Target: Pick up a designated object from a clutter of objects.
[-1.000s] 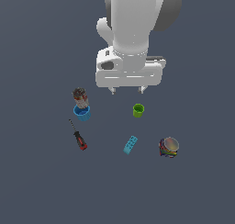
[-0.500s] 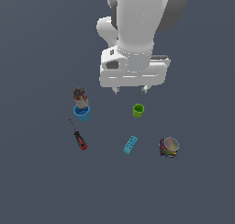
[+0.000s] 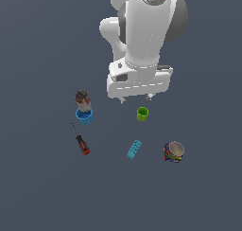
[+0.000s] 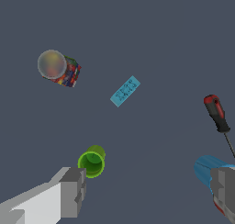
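Gripper [image 4: 149,191] is seen w/ jaws spread wide, nothing held. Green cup [image 4: 92,161] is seen upright on counter [image 3: 42,187], just beside one finger [image 4: 73,191]. Blue cup [image 4: 209,169] is partly hidden behind other finger. Farther: screwdriver [image 4: 217,115], teal brick [image 4: 125,91], multicoloured can [image 4: 58,69].

Upright lime-green cup [image 3: 142,114], mouth up
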{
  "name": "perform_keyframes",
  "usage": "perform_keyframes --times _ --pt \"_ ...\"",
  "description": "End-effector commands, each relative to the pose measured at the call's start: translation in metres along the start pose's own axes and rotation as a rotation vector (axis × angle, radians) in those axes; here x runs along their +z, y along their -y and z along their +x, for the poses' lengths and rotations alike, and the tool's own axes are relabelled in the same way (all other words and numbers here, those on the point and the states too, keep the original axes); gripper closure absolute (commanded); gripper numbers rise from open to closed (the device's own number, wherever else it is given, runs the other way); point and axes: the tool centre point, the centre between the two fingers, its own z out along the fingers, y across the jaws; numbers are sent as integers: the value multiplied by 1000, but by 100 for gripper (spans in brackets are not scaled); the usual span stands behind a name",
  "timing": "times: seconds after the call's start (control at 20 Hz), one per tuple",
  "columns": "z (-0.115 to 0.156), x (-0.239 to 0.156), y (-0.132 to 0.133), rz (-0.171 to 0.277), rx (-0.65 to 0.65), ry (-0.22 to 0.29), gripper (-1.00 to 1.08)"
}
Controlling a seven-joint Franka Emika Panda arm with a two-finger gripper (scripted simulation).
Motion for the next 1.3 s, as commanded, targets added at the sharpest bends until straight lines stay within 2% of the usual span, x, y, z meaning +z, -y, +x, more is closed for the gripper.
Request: perform_keyframes --times 0.0,0.35,0.75,1.25 --pt "-3 15 5 -6 -54 0 -92" --pt "-18 71 25 -22 -273 1 -92" --pt "-51 136 54 -26 -567 -2 -92" --pt "-85 180 79 -15 -802 -9 -92"
